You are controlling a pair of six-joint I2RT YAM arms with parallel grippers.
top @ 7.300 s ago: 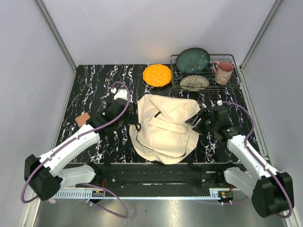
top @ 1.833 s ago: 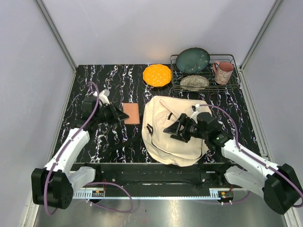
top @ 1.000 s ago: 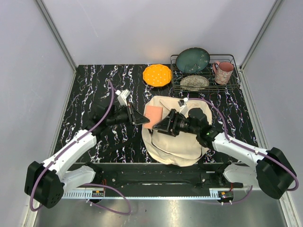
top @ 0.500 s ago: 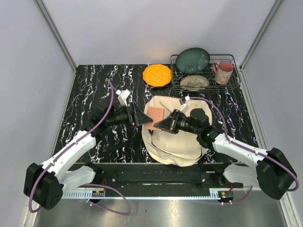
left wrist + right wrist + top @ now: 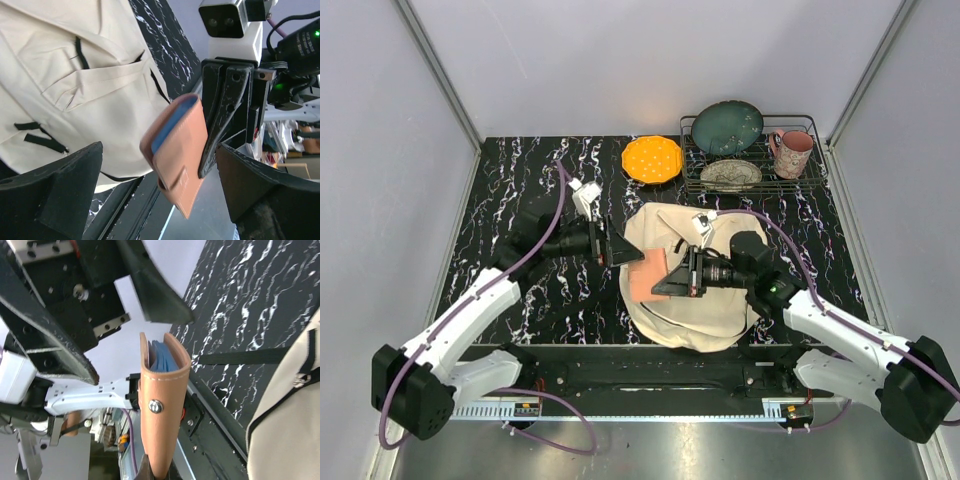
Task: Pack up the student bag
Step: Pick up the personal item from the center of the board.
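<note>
While left gripper (image 5: 618,248) stands spread wide, gripping nothing, tan leather case (image 5: 648,272) with blue inner edge hangs just right of it, pinched in clenched right gripper (image 5: 665,284); student bag (image 5: 705,312) lies flat on marbled table (image 5: 520,180) beneath, right of centre.

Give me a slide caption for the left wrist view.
Right gripper clamps the tan notebook by the cream student bag, left gripper open.
</note>
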